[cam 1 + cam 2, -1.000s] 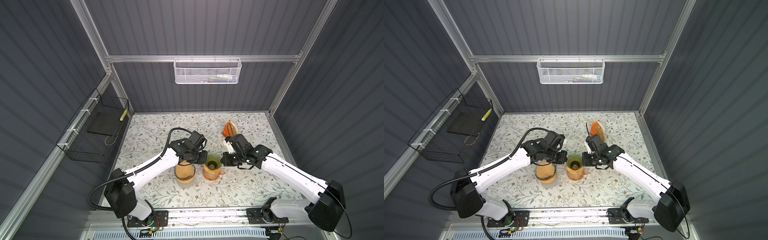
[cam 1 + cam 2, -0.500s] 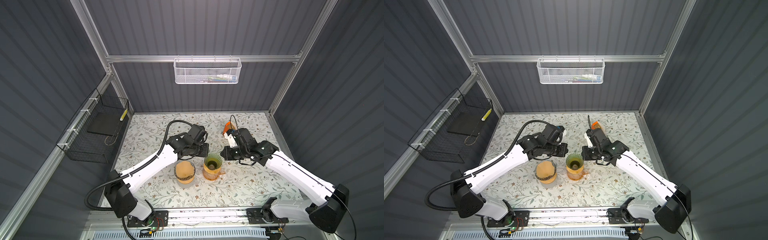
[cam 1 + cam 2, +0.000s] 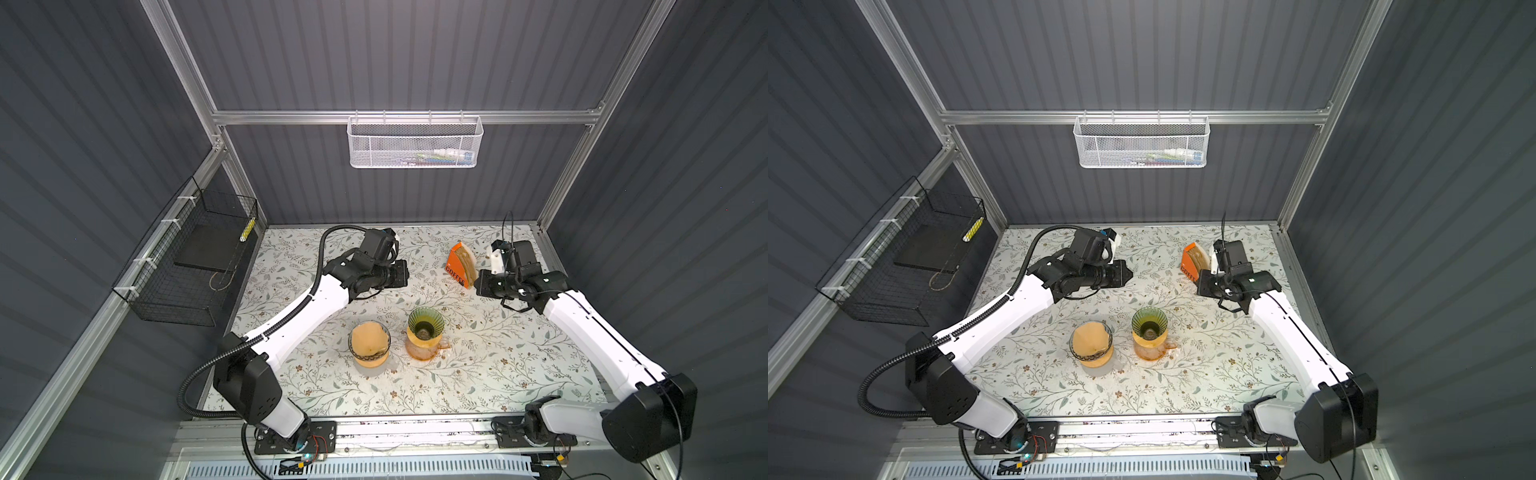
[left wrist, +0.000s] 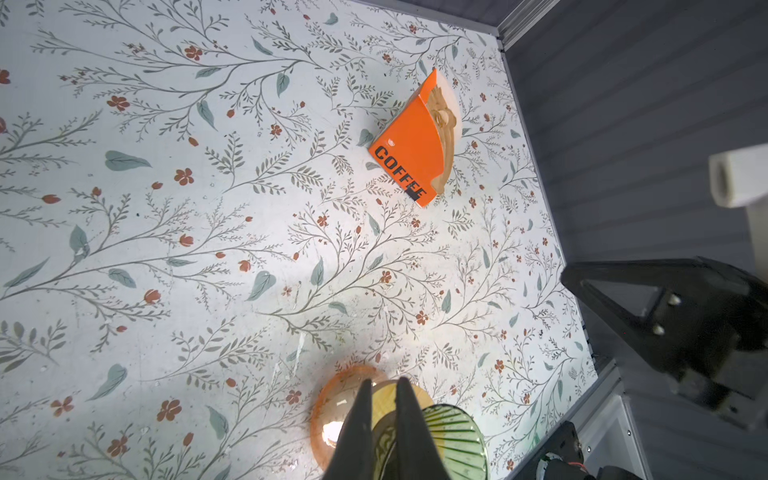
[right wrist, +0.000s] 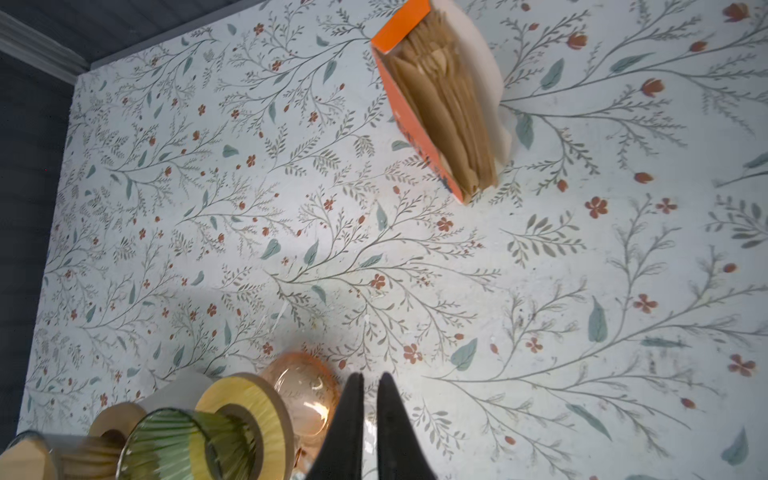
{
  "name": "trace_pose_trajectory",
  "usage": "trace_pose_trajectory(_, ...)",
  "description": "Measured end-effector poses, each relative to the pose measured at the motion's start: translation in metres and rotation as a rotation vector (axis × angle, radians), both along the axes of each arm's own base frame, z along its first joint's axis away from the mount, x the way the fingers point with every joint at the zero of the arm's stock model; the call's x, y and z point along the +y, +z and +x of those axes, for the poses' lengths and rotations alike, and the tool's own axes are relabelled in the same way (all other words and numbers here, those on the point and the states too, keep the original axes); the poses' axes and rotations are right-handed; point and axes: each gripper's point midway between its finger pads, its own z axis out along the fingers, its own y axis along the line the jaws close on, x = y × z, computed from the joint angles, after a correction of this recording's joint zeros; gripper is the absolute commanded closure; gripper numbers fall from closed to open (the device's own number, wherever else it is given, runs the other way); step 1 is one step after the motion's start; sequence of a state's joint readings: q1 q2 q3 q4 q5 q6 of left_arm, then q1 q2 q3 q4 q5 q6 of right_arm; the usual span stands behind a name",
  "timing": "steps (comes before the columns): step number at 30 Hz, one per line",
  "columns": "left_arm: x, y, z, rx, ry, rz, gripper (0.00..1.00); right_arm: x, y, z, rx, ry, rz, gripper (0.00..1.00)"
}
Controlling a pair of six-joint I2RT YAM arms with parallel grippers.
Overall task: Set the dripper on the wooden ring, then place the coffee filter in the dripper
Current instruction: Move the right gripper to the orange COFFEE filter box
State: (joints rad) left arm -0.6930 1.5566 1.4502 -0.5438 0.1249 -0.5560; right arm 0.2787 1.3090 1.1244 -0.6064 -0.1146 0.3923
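Floral tabletop is bearing the clear dripper, in which a coffee filter is already sitting; the green dripper is still looking empty. Left gripper and right gripper are hovering nearly closed, both empty, well apart from it.

Orange filter box (filters showing), green dripper, tool nearly closed over table

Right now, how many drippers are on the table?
2. The green dripper sits on the amber carafe, centrally; the clear dripper, lined with a brown filter, stands left of it in both top views. None appears hidden.
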Motion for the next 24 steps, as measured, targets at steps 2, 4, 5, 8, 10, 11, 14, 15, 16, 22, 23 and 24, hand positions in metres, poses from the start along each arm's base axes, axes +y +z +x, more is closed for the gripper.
trace_pose_trajectory(2,-0.002,0.003,0.001,-0.011,0.0,-0.013,0.86,-0.007,-0.014,0.012,0.017,-0.013,-0.023,0.87)
trace_pose_trajectory(4,-0.002,0.004,0.001,-0.016,0.001,-0.019,0.86,-0.013,-0.031,0.022,0.047,-0.018,-0.045,0.86)
trace_pose_trajectory(5,-0.002,0.003,0.0,-0.017,0.001,-0.02,0.86,-0.017,-0.042,0.026,0.068,-0.02,-0.059,0.86)
trace_pose_trajectory(8,0.002,-0.005,-0.004,-0.007,0.002,-0.011,0.86,-0.027,-0.068,0.036,0.125,-0.032,-0.087,0.84)
trace_pose_trajectory(10,0.004,-0.012,-0.005,0.002,0.005,-0.005,0.86,-0.034,-0.082,0.041,0.152,-0.04,-0.102,0.8)
trace_pose_trajectory(11,0.005,-0.015,-0.005,0.006,0.01,-0.004,0.86,-0.036,-0.087,0.043,0.162,-0.043,-0.109,0.76)
trace_pose_trajectory(14,0.011,-0.025,-0.005,0.018,0.028,0.001,0.86,-0.04,-0.095,0.054,0.171,-0.04,-0.13,0.73)
trace_pose_trajectory(15,0.012,-0.027,-0.005,0.021,0.033,0.003,0.86,-0.04,-0.096,0.058,0.169,-0.038,-0.134,0.73)
trace_pose_trajectory(16,0.014,-0.029,-0.004,0.022,0.039,0.003,0.86,-0.039,-0.097,0.062,0.166,-0.035,-0.135,0.74)
trace_pose_trajectory(22,0.022,-0.03,0.005,0.018,0.066,0.001,0.87,-0.034,-0.106,0.084,0.158,-0.029,-0.13,0.78)
trace_pose_trajectory(23,0.023,-0.03,0.006,0.016,0.069,-0.001,0.87,-0.034,-0.108,0.086,0.161,-0.028,-0.13,0.79)
trace_pose_trajectory(24,0.024,-0.029,0.007,0.014,0.073,-0.002,0.87,-0.033,-0.112,0.089,0.165,-0.027,-0.13,0.79)
